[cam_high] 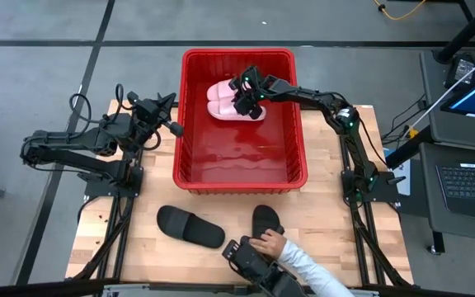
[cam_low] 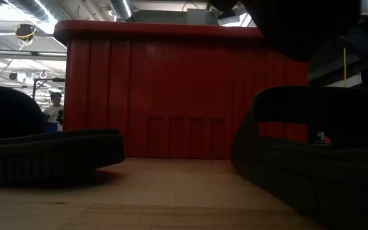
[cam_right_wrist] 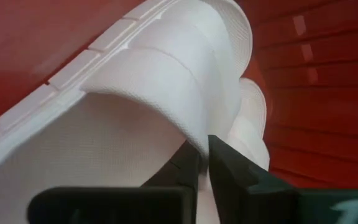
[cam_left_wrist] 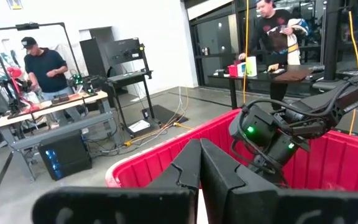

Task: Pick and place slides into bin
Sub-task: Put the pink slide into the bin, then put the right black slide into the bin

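Two pale pink slides (cam_high: 223, 101) lie side by side in the far part of the red bin (cam_high: 190, 124). My right gripper (cam_high: 248, 105) reaches into the bin from the right and is shut on the nearer pink slide (cam_right_wrist: 135, 93); the other pink slide (cam_right_wrist: 253, 118) shows just beyond it. Two black slides (cam_high: 190, 225) (cam_high: 265, 218) lie sole-down on the table in front of the bin. My left gripper (cam_high: 171, 125) hovers shut by the bin's left wall, holding nothing. My right gripper pinches the edge of the pink slide's wide strap (cam_right_wrist: 194, 134) between its two fingers (cam_right_wrist: 229, 165). The fingers slant downward from the table's right. The slide sits tilted inside the bin beside the other pink one; whether it rests on the bin floor I cannot tell.
A person's hand (cam_high: 268, 244) in a white sleeve (cam_high: 316, 276) rests on the right black slide at the table's near edge, with a dark device (cam_high: 244, 257) beside it. The near half of the bin's floor (cam_high: 237, 157) is bare. A laptop (cam_high: 468, 177) stands off to the right.
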Available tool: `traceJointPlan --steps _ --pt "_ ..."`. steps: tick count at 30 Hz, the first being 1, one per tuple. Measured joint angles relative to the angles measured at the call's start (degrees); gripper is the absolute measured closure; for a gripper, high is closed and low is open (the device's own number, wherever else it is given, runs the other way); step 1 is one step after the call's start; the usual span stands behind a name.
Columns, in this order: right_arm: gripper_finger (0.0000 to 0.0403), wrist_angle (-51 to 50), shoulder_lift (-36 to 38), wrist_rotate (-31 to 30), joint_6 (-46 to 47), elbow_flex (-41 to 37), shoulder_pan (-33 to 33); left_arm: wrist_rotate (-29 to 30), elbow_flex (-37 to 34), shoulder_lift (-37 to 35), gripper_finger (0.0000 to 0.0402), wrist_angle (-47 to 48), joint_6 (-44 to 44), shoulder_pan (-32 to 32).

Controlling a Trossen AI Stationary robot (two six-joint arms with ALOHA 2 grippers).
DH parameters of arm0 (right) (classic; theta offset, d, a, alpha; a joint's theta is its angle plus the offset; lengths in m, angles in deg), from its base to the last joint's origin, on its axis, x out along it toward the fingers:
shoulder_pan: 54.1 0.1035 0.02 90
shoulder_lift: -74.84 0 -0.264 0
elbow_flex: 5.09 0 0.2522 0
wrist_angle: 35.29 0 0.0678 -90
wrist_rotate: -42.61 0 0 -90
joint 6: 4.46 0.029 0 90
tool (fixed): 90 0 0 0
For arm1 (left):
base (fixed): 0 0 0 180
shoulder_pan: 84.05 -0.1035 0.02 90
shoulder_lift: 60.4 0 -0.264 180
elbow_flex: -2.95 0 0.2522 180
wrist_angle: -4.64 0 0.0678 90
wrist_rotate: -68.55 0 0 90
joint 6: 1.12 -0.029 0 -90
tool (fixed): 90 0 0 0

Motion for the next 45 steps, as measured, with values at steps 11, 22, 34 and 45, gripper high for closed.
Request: traceJointPlan --steps 11,22,34,45 --pt "0.0322 -0.4 0.0 -1.0 4.8 0.0 -0.6 -0.1 0.0 0.0 0.04 0.0 1.5 0.0" --pt "0.0294 -0.4 0.0 -4.7 10.0 0.0 -1.4 -0.2 0.0 0.0 0.04 0.0 1.4 0.0" --pt "0.0293 1.1 0.2 -21.9 9.7 -0.1 3.0 -0.6 0.0 0.0 0.0399 -1.8 -2.3 0.0" --pt "0.0293 -0.5 4.5 -24.2 11.6 -0.1 6.3 -3.7 0.0 0.0 0.04 -1.7 -4.9 0.0"
